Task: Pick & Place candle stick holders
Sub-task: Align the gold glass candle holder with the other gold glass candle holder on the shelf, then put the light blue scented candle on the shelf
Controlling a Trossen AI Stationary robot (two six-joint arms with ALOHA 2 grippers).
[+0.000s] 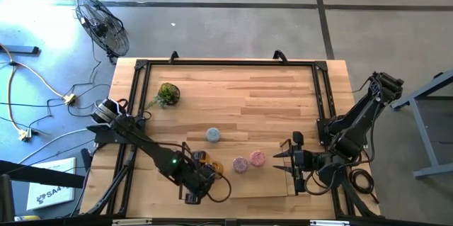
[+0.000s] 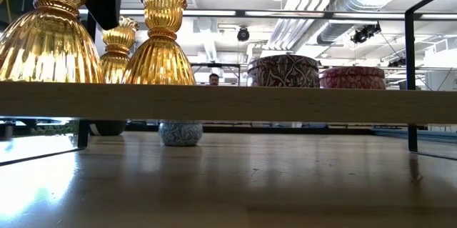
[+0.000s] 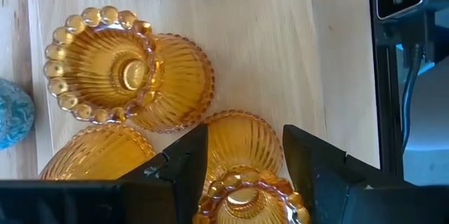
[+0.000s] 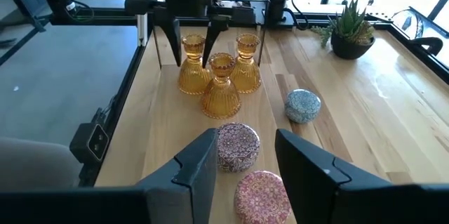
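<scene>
Three amber holders stand upright, close together, on a light wooden board at the table's near side; two show in the high view. My left gripper is open above the third, one finger on each side of its top. I cannot see any touch. The purple holder and the pink one stand to the right, the pale blue one behind the amber holders. My right gripper is open and empty, just right of the pink holder.
A green plant ball sits at the far left of the table. A black frame runs around the table's edges. The board's near edge is raised above the table top. A person shows far behind.
</scene>
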